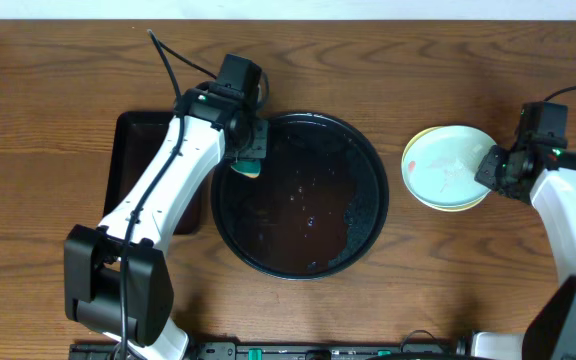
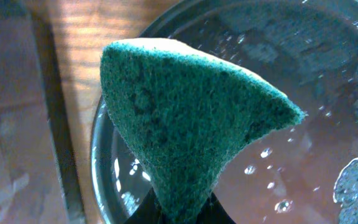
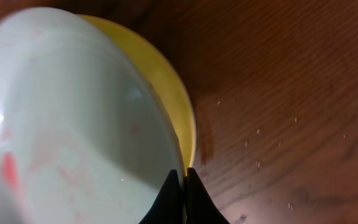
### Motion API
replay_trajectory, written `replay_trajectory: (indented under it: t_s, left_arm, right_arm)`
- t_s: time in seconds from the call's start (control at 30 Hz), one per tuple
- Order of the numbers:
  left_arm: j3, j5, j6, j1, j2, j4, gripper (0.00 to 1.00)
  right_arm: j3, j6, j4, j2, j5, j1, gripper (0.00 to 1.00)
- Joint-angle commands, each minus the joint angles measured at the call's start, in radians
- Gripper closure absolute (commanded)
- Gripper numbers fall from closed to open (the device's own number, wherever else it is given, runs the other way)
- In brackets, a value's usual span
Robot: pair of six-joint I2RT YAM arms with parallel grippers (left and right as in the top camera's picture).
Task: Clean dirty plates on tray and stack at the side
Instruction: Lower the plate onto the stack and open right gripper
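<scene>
- Right now the left gripper [image 1: 251, 160] is pinching a green sponge [image 2: 185, 118], hanging over the far-left rim of the round tray [image 1: 380, 195].
- Tray floor is wet and dotted with droplets.
- Plates are right of the tray, well apart from it: pale blue plate [image 1: 446, 165] held above, yellow plate [image 3: 166, 81] on the table under it.
- Blue one shows a faint red smear [image 3: 8, 171].
- Right gripper [image 3: 183, 177] is at the blue plate's right edge, fingers pinching its rim.
- Rectangular tray [image 1: 133, 150] lies left of the round one, half hidden under the left arm [image 1: 168, 180].
</scene>
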Motion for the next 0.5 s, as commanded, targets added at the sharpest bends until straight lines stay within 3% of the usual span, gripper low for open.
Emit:
replay_trajectory:
  t_s: [0.0,0.03,0.07,0.17,0.47]
  left_arm:
    - [0.044,-0.004,0.026,0.063,-0.026,-0.049,0.93]
    - [0.057,-0.004,0.036,0.083,-0.035,-0.068,0.93]
    - [0.07,-0.004,0.043,0.1,-0.044,-0.088,0.93]
    - [0.1,-0.004,0.082,0.163,-0.076,-0.138,0.93]
    - [0.068,-0.008,0.213,0.369,-0.09,-0.212,0.93]
  right_arm:
    - [-0.005,0.01,0.032,0.069,0.052,-0.006,0.93]
    - [-0.005,0.01,0.037,0.081,0.052,-0.006,0.87]
    - [-0.005,0.01,0.041,0.09,0.051,-0.006,0.73]
    - [0.003,0.01,0.036,0.082,0.043,-0.005,0.43]
    - [0.18,-0.044,-0.12,-0.018,-0.194,0.024,0.19]
